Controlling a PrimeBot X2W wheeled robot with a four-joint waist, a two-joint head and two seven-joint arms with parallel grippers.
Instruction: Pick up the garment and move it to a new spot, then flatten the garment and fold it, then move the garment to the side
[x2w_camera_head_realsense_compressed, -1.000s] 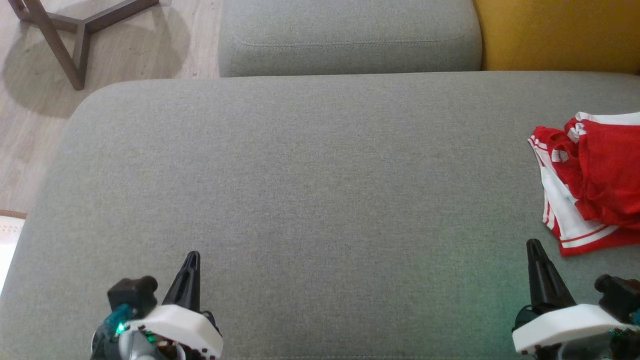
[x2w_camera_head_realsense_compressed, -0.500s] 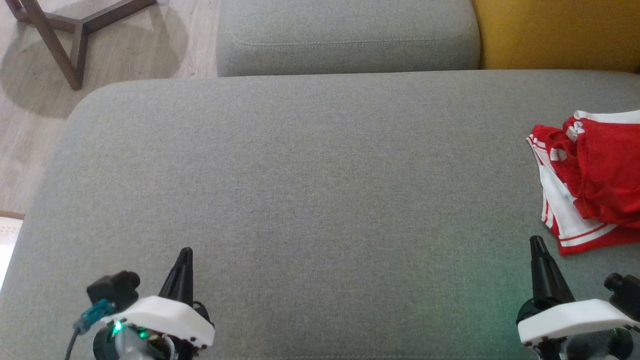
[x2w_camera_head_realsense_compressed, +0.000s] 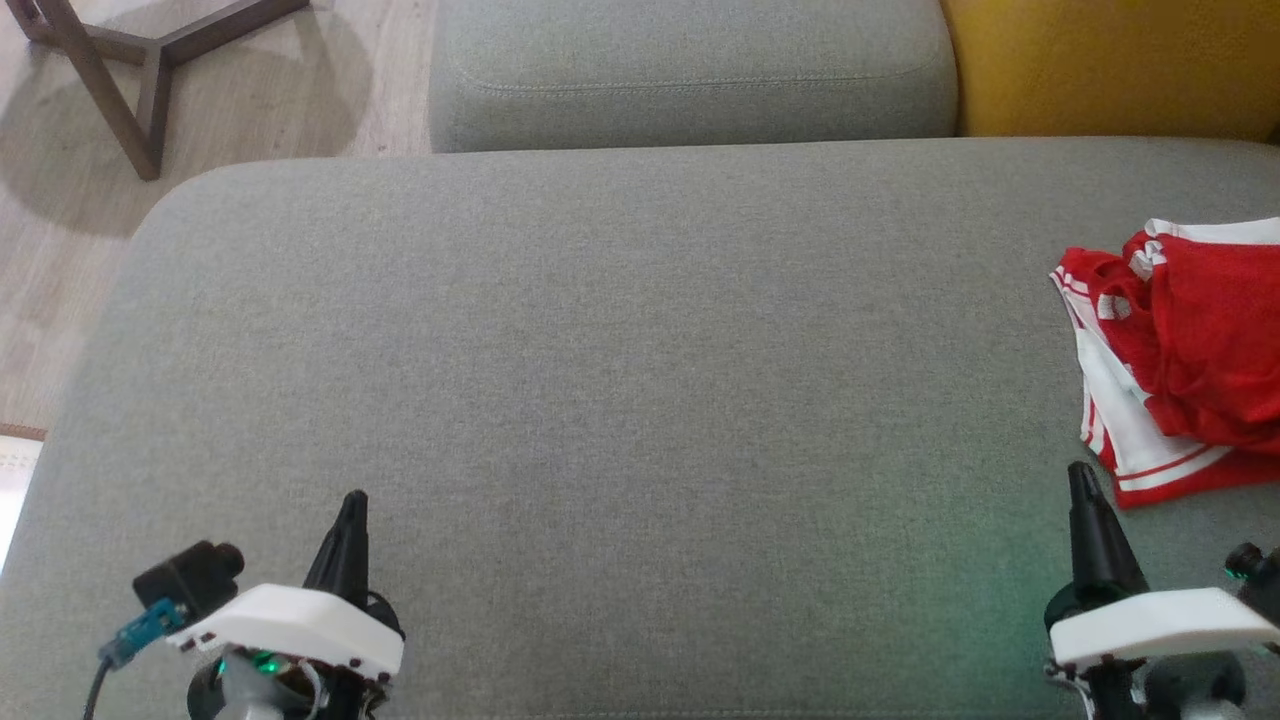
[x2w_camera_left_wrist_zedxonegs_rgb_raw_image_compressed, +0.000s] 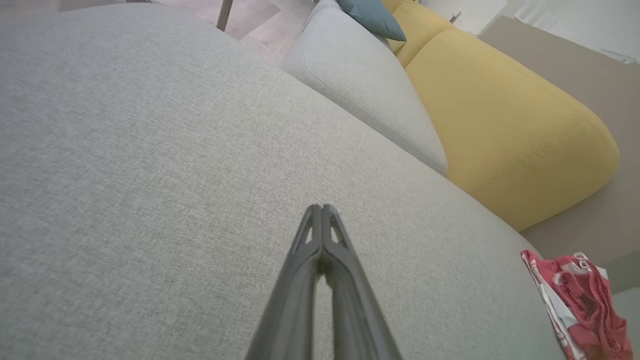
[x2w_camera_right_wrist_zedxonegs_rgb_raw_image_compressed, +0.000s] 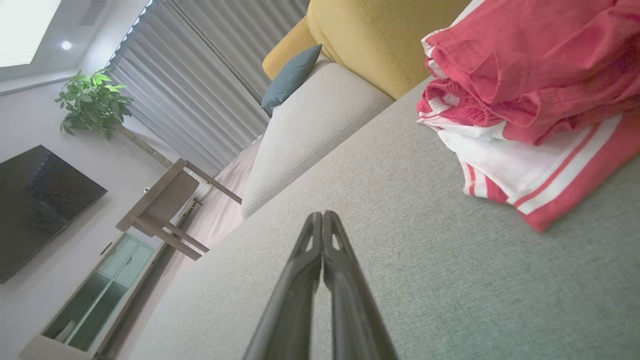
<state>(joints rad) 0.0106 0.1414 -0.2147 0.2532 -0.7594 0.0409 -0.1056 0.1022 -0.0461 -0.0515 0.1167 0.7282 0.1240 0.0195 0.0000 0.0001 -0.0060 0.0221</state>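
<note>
The garment (x2w_camera_head_realsense_compressed: 1180, 350) is red cloth with white panels and stripes, loosely folded in a stack at the right edge of the grey couch cushion (x2w_camera_head_realsense_compressed: 620, 340). It also lies at the upper right of the right wrist view, garment (x2w_camera_right_wrist_zedxonegs_rgb_raw_image_compressed: 530, 95), and at the lower right corner of the left wrist view, garment (x2w_camera_left_wrist_zedxonegs_rgb_raw_image_compressed: 582, 305). My right gripper (x2w_camera_head_realsense_compressed: 1080, 475) is shut, its tip just short of the garment's near hem and not touching it. My left gripper (x2w_camera_head_realsense_compressed: 352, 503) is shut and empty over the cushion's near left part. Both pairs of fingers press together in the wrist views, left gripper (x2w_camera_left_wrist_zedxonegs_rgb_raw_image_compressed: 321, 207) and right gripper (x2w_camera_right_wrist_zedxonegs_rgb_raw_image_compressed: 322, 215).
A second grey cushion (x2w_camera_head_realsense_compressed: 690, 70) and a yellow cushion (x2w_camera_head_realsense_compressed: 1110, 65) lie beyond the far edge. A wooden table leg (x2w_camera_head_realsense_compressed: 110, 80) stands on the pale floor at the far left. A blue pillow (x2w_camera_right_wrist_zedxonegs_rgb_raw_image_compressed: 290, 75), curtains, a plant and a television stand further off.
Both grippers have drifted a little: the left one to the left, the right one slightly right. The head view has shifted slightly. The garment lies as before.
</note>
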